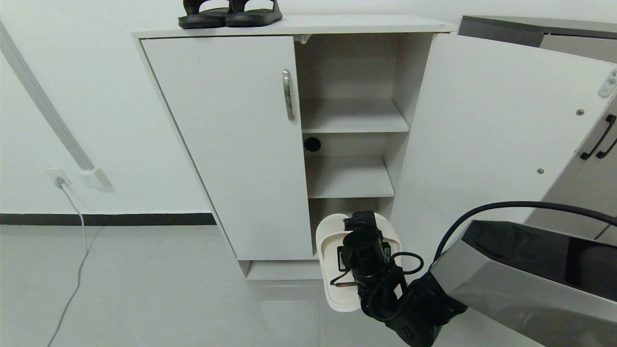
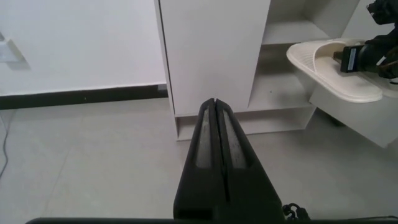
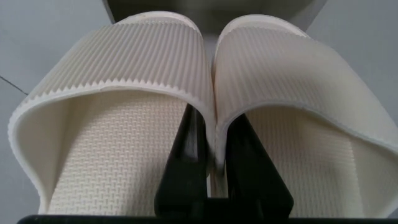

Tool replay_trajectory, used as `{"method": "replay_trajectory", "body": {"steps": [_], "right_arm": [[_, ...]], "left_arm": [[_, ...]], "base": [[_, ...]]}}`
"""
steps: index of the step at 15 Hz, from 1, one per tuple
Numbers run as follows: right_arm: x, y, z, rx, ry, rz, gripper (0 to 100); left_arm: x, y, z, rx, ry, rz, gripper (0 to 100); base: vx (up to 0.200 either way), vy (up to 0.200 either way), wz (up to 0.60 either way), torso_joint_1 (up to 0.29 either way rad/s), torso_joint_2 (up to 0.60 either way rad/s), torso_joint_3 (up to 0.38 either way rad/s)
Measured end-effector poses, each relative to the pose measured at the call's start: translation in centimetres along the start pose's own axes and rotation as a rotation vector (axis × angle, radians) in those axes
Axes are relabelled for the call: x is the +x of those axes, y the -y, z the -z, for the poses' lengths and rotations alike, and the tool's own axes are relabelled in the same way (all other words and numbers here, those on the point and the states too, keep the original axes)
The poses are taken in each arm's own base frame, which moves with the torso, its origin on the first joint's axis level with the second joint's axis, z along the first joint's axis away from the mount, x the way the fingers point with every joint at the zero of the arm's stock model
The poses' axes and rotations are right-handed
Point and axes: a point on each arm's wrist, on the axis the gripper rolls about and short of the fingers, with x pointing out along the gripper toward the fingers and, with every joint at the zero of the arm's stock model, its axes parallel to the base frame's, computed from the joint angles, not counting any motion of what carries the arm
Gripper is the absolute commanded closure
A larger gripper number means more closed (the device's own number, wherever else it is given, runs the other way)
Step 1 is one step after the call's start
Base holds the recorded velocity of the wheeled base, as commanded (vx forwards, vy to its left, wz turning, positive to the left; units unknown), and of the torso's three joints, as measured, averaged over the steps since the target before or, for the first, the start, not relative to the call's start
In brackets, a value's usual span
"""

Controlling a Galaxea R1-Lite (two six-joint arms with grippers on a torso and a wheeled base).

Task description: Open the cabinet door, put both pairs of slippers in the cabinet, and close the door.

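Note:
A white cabinet (image 1: 217, 144) stands against the wall, its right door (image 1: 487, 140) swung wide and its left door shut. My right gripper (image 3: 211, 134) is shut on the inner straps of a pair of cream slippers (image 3: 130, 93), one on each side of its fingers. The pair (image 1: 332, 270) hangs low in front of the cabinet's bottom opening, toes toward it; the cream slippers (image 2: 336, 68) also show in the left wrist view. A pair of black slippers (image 1: 229, 13) lies on the cabinet top. My left gripper (image 2: 214, 102) is shut and holds nothing, low over the floor in front of the shut door.
Two bare shelves (image 1: 352, 115) sit inside the open side. A grey cabinet with black handles (image 1: 600, 140) stands to the right behind the open door. A cable (image 1: 77, 250) runs down from a wall socket at the left. Bare tiled floor (image 1: 144, 294) spreads in front.

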Motion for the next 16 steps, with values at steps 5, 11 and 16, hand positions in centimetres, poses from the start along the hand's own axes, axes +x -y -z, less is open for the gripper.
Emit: {"method": "replay_trajectory", "body": {"steps": [5, 11, 16], "right_arm": [[0.5, -0.2, 0.1, 0.014, 0.032, 0.007, 100], [1.1, 0.2, -0.9, -0.031, 0.291, 0.006, 100], [1.5, 0.3, -0.1, -0.047, 0.277, 0.013, 100]], "left_arm": [[0.0, 0.0, 0.0, 0.000, 0.000, 0.000, 100], [0.0, 0.0, 0.0, 0.000, 0.000, 0.000, 100], [0.0, 0.0, 0.0, 0.000, 0.000, 0.000, 100]], "base": [[0.000, 0.000, 0.00, 0.000, 0.00, -0.197], [0.000, 0.000, 0.00, 0.003, 0.00, -0.031], [0.040, 0.000, 0.00, 0.001, 0.00, 0.000]]}}
